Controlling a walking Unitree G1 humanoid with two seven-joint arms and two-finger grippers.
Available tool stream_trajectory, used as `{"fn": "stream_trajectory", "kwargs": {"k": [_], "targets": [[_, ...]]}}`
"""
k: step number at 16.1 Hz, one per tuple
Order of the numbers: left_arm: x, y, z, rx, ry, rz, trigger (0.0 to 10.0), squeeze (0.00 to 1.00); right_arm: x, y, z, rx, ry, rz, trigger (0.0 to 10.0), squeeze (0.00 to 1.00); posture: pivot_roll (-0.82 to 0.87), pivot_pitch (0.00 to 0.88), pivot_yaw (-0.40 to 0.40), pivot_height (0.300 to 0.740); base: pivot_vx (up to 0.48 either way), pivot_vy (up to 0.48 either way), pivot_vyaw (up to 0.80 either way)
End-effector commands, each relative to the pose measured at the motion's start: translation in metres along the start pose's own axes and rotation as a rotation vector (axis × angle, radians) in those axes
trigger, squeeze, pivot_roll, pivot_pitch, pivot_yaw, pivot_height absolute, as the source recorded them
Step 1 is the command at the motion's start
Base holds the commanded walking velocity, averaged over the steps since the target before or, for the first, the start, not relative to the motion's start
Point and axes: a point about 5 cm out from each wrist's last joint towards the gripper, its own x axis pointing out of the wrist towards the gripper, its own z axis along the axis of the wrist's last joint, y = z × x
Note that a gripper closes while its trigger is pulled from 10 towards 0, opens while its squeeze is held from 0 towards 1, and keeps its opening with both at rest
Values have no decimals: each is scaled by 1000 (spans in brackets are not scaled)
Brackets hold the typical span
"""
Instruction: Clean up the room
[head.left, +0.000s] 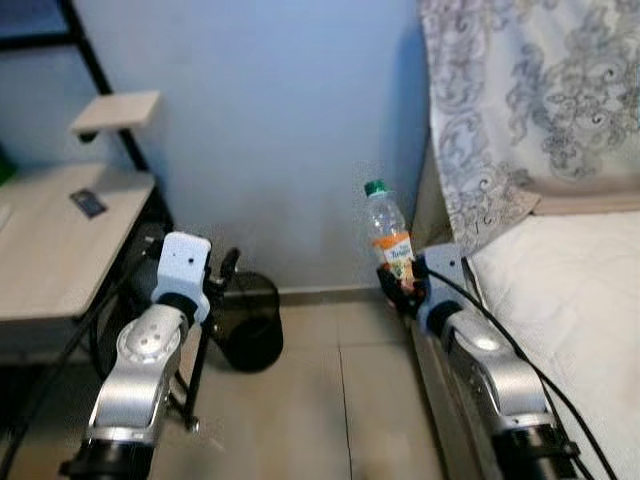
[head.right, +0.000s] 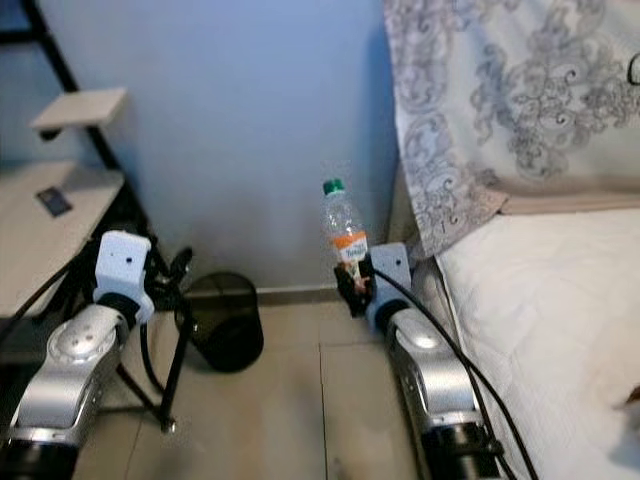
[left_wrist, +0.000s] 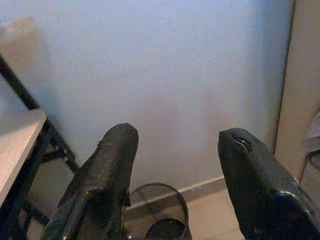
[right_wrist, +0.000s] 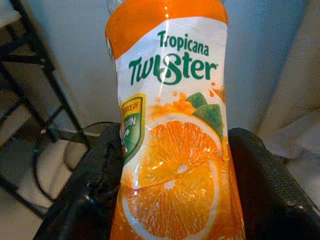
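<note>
The right hand (head.left: 403, 283) is clamped on the bottle (head.left: 387, 232), fingers (right_wrist: 97, 185) pressed on either side of the orange label; it's held upright, green cap on top, just beside the bed (head.left: 570, 310) edge and in front of the blue wall (head.left: 280, 130); upright probably because that's the steadiest way to carry it. The left hand (left_wrist: 175, 165) is empty with its fingers spread apart, pointing forward at the wall, with the bin (head.left: 247, 320) low in its view, next to the counter (head.left: 60, 240); looks like it's just lining up the view. Best guess: the bottle is trash and headed for that bin, which sits well left of it; drop not yet done.
</note>
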Motion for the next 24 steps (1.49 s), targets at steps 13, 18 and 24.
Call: {"fn": "stream_trajectory", "kwargs": {"k": [13,18,24], "targets": [[2,-3,2,-8,-6,-20,10000,0,1,-6,4,-80,-18,-39,10000,0,-3,0,77,740,310,0,185],[3,-4,1,-8,-2,-30,10000,0,2,-9,5,-101,-17,-62,10000,0,-3,0,76,740,308,0,0],[3,-5,1,-9,0,-39,10000,0,2,-10,3,-104,-11,-70,10000,0,-3,0,73,740,307,0,0]]}}
